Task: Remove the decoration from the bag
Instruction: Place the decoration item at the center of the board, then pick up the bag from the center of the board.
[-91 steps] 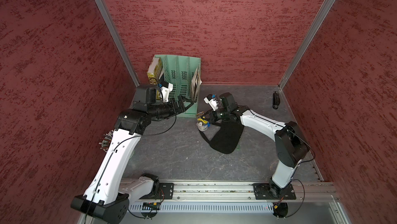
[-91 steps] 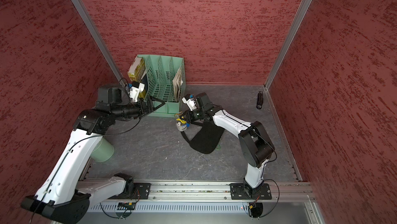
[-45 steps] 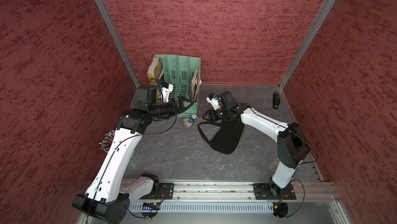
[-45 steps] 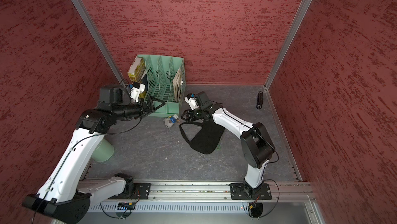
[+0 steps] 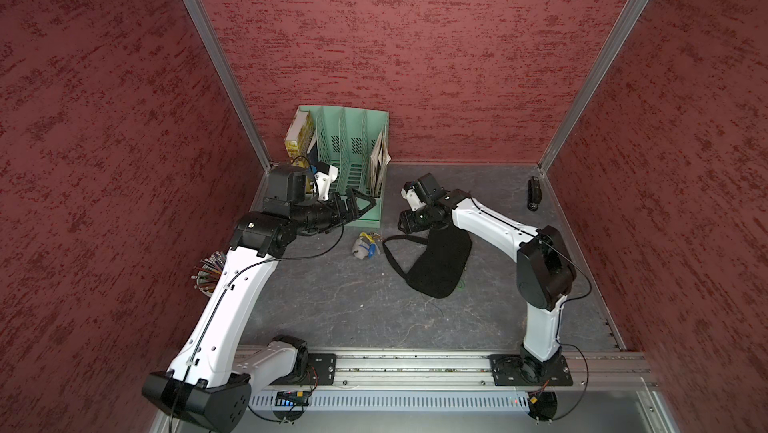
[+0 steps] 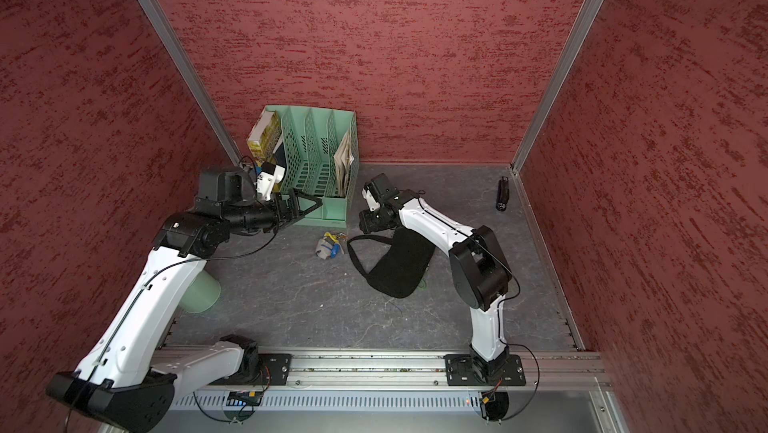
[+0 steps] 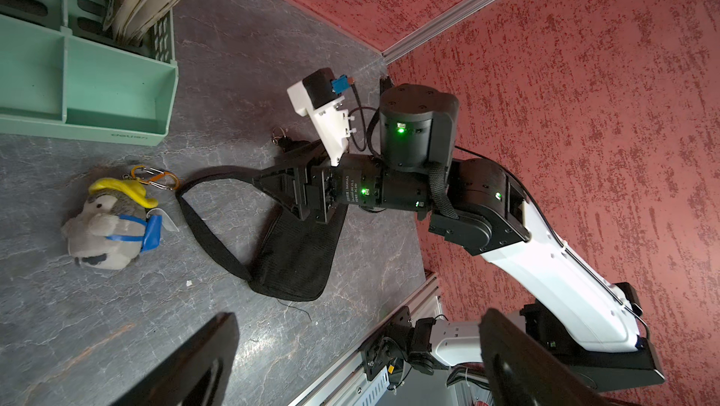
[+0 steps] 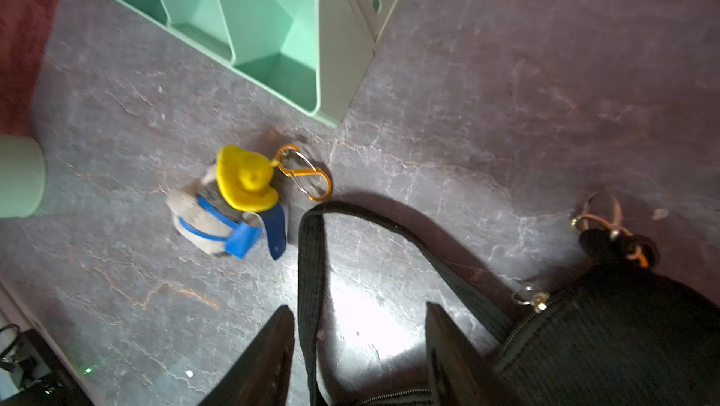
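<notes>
The decoration (image 5: 365, 245) (image 6: 329, 246), a grey plush with a yellow hat, blue pack and orange carabiner (image 8: 307, 176), lies on the table beside the bag, detached from it. The bag (image 5: 440, 264) (image 6: 399, 268) is flat black fabric, and its strap (image 8: 311, 267) loops toward the plush. My right gripper (image 5: 409, 223) (image 8: 358, 308) hovers open over the bag's top end. The strap passes under its jaws close to one finger and is not pinched. My left gripper (image 5: 365, 202) (image 7: 358, 318) stands wide open and empty in front of the file rack, with the decoration (image 7: 111, 221) below it.
A mint-green file rack (image 5: 353, 169) holding papers and a yellow box stands at the back left. A green cup (image 6: 199, 289) of coloured pencils sits behind my left arm. A small black stapler-like object (image 5: 534, 194) lies at the far right. Key rings (image 8: 607, 228) hang off the bag's end.
My right gripper went from shut to open and let go of the decoration, which now lies left of the strap. The gripper drew back over the bag. The left arm barely moved.
</notes>
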